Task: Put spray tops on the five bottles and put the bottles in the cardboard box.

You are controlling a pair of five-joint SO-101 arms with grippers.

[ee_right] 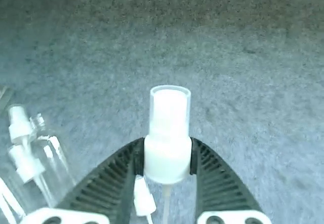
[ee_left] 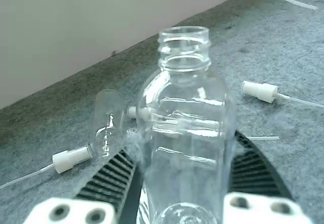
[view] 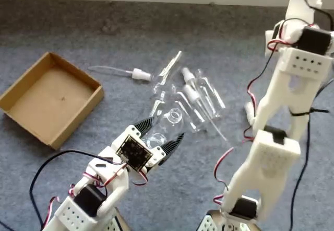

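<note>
My left gripper (view: pixel 158 133) is shut on a clear bottle (view: pixel 166 125) without a top, held well above the grey carpet with its mouth pointing at the pile. In the left wrist view that bottle (ee_left: pixel 185 133) stands between the black fingers (ee_left: pixel 109 178). The right gripper (ee_right: pixel 167 149) is shut on a white spray top (ee_right: pixel 169 115), its dip tube trailing back between the fingers. Several more clear bottles (view: pixel 195 100) lie in a pile mid-table, with loose spray tops among them. One loose spray top (view: pixel 140 74) lies left of them. The cardboard box (view: pixel 78 120) sits at the left.
The tall white right arm (view: pixel 292 84) rises along the right side of the table. Loose spray tops (ee_left: pixel 259 90) (ee_left: pixel 71 159) and a lying bottle (ee_left: pixel 108 117) are beyond the held bottle. Uncapped bottles (ee_right: pixel 30 153) lie to the left of the right gripper. Grey carpet covers the table.
</note>
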